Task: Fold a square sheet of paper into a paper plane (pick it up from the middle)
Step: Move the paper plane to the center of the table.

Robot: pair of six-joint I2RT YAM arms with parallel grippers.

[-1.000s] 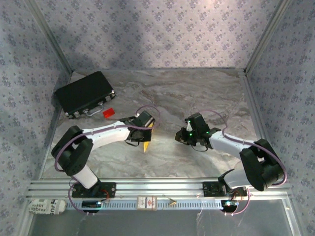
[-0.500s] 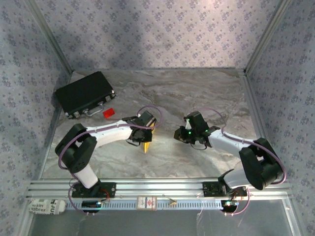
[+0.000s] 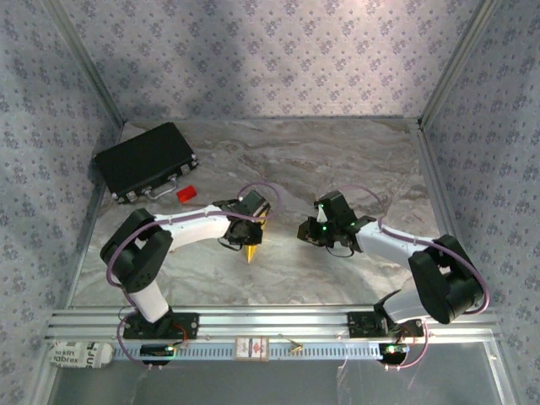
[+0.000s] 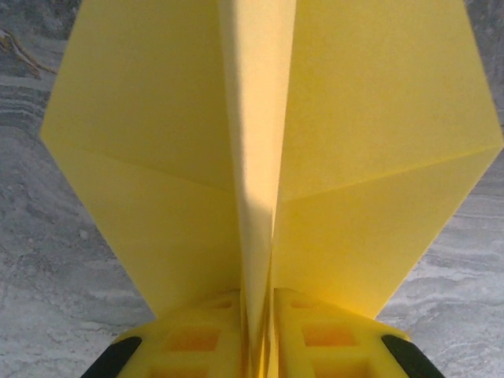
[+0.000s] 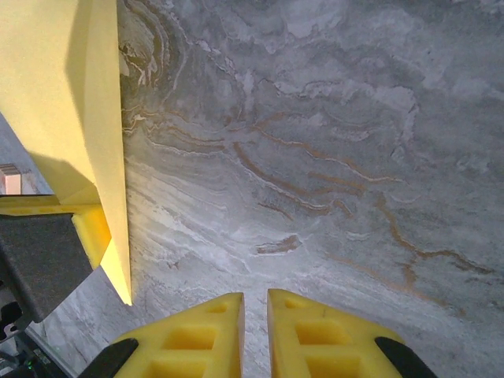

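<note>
Left gripper (image 4: 258,305), pinching the pointed yellow paper plane (image 4: 157,134) by its centre crease left of the grey marble table's (image 3: 354,160) middle, should by my judgement release low and gently; right gripper (image 5: 254,307) nearly pressed together, empty.

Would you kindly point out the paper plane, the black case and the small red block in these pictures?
paper plane (image 4: 157,157), left wrist view, on a flat wing panel beside the centre crease.
black case (image 3: 144,159), top external view, middle of its lid.
small red block (image 3: 186,193), top external view, on its top face.
</note>
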